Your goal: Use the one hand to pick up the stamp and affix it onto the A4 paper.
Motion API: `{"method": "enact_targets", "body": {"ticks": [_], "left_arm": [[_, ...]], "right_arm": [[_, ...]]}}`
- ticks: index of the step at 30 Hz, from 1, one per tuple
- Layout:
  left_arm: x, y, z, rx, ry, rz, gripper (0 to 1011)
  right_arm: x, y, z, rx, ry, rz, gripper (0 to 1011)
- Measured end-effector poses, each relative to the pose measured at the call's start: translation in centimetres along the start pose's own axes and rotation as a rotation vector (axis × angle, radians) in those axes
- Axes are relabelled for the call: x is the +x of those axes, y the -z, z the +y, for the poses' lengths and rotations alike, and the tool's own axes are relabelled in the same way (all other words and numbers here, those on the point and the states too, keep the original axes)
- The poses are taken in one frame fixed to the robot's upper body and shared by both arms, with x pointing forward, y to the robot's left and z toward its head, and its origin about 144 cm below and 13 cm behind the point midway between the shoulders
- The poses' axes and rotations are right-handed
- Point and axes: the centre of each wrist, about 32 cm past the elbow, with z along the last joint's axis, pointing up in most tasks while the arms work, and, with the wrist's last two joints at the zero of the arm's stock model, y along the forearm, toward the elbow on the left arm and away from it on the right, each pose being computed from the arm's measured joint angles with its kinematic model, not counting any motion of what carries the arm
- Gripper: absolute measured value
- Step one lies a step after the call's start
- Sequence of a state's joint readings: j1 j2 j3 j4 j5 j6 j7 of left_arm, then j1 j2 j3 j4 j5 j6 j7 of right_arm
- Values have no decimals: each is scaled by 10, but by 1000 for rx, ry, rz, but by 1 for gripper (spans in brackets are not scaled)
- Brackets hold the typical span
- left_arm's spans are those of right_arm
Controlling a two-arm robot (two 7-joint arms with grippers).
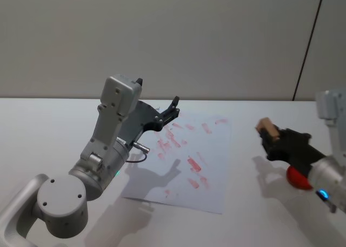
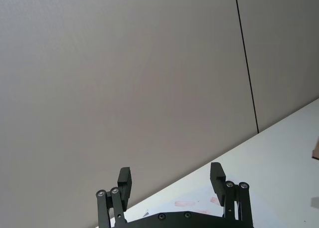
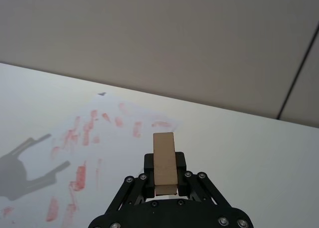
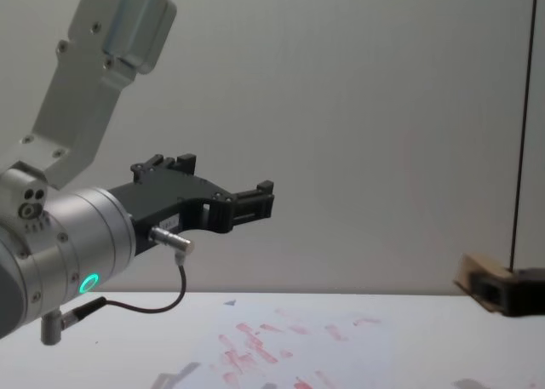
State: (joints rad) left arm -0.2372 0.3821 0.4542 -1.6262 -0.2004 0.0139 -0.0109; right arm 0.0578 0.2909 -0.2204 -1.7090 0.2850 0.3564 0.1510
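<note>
My right gripper (image 1: pixel 270 138) hovers above the table to the right of the A4 paper (image 1: pixel 216 168), shut on the stamp (image 1: pixel 267 128), a light-tan wooden block. In the right wrist view the stamp (image 3: pixel 164 160) stands upright between the black fingers of the right gripper (image 3: pixel 165 174), with the paper (image 3: pixel 117 138) and its red prints ahead. From the chest view, the stamp (image 4: pixel 471 274) hangs to the right of the sheet (image 4: pixel 289 342). My left gripper (image 1: pixel 174 107) is open, raised over the paper's far left corner, its arm showing a green ring; the same open left gripper (image 2: pixel 172 180) faces the wall.
A red rounded object (image 1: pixel 296 178) lies on the white table under my right arm. The left arm's large elbow (image 1: pixel 102 166) stands by the paper's left edge. A grey wall runs behind the table.
</note>
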Motion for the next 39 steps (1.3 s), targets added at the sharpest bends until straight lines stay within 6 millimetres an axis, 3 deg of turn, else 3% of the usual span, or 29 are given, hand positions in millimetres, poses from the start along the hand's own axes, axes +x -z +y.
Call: {"method": "enact_targets", "body": {"ticks": [9,22,39], "left_arm": [[0,0,0,0,0,0,1003],[0,0,0,0,0,0,1003],[0,0,0,0,0,0,1003]], "right_arm": [[-19,-10,30,12,-130,-18,220],[-53,-8,78,-97,-274,-76,221],[-71,8,91,-246,-313,-108,221]]}}
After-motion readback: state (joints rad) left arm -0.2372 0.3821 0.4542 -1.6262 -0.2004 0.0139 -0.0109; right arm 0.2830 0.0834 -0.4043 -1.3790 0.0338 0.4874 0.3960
